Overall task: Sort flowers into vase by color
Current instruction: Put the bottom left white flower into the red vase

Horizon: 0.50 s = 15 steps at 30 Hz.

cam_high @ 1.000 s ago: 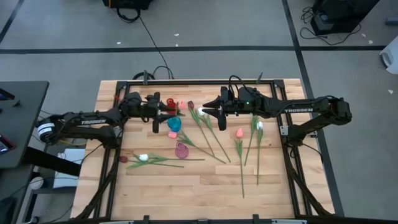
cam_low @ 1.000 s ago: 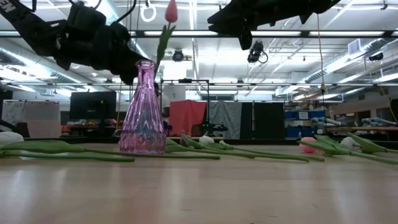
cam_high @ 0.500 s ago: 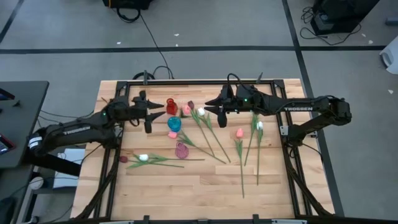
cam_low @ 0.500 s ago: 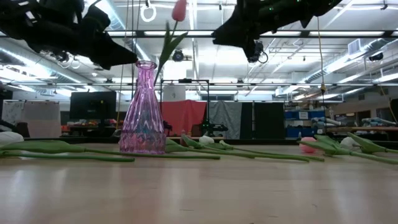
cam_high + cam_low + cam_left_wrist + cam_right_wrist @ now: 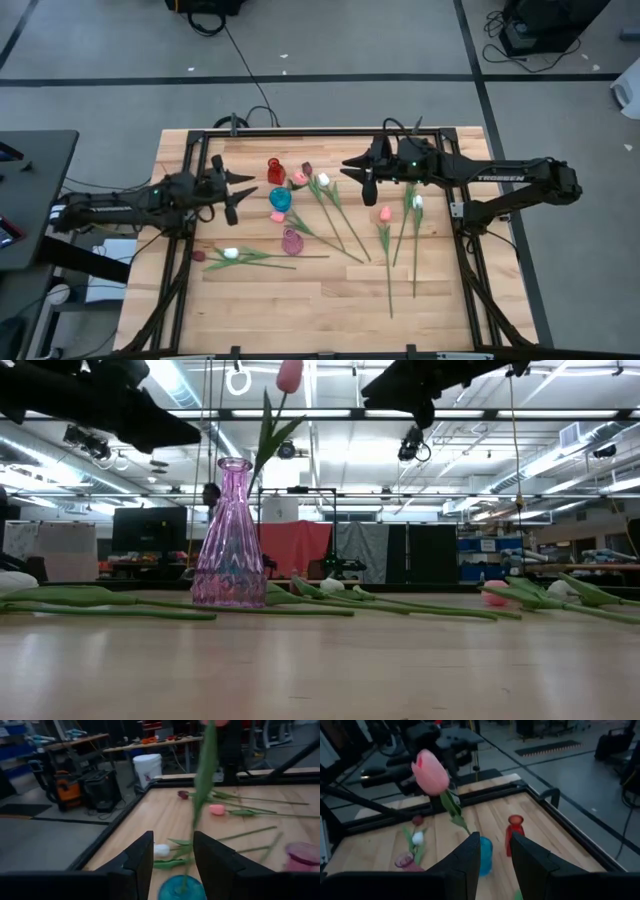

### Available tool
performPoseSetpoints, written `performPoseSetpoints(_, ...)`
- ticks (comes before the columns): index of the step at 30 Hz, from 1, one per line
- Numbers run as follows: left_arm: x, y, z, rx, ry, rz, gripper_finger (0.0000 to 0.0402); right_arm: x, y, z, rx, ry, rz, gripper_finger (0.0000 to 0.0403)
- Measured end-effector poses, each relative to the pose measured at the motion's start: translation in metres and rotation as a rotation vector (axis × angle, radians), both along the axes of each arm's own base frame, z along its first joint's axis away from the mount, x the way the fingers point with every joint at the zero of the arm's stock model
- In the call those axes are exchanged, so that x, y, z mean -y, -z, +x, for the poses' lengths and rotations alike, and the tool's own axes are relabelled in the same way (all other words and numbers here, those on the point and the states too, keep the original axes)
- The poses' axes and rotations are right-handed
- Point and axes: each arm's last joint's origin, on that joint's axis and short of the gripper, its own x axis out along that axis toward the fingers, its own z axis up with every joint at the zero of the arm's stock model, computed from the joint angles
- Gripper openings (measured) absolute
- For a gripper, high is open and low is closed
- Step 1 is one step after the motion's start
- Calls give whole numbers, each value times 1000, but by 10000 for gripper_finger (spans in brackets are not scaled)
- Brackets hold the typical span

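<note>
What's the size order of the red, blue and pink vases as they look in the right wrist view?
Largest to smallest, as they appear:
1. red vase, tallest showing
2. blue vase, partly hidden behind the right gripper's finger, so unsure
3. pink vase, only its rim and neck show

Apparent sizes only; distances to the camera differ.

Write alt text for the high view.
Seen from above, a wooden table holds three small vases, red, blue and pink, with loose tulips lying around them. The left gripper and right gripper hover open either side, holding nothing.
</note>
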Motion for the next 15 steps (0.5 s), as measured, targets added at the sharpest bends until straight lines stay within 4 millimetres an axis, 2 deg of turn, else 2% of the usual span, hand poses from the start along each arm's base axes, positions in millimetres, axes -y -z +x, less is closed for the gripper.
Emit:
performPoseSetpoints(5, 4, 3, 0, -21, 30, -42, 132, 7, 21, -4, -49, 7, 21, 119)
performPoseSetpoints(10, 5, 2, 2, 58, 21, -237, 132, 15, 46, -9, -39, -13, 79, 119)
performPoseSetpoints(15, 6, 6, 3, 32, 57, -329, 131, 19, 73, -18, 8, -8, 100, 119)
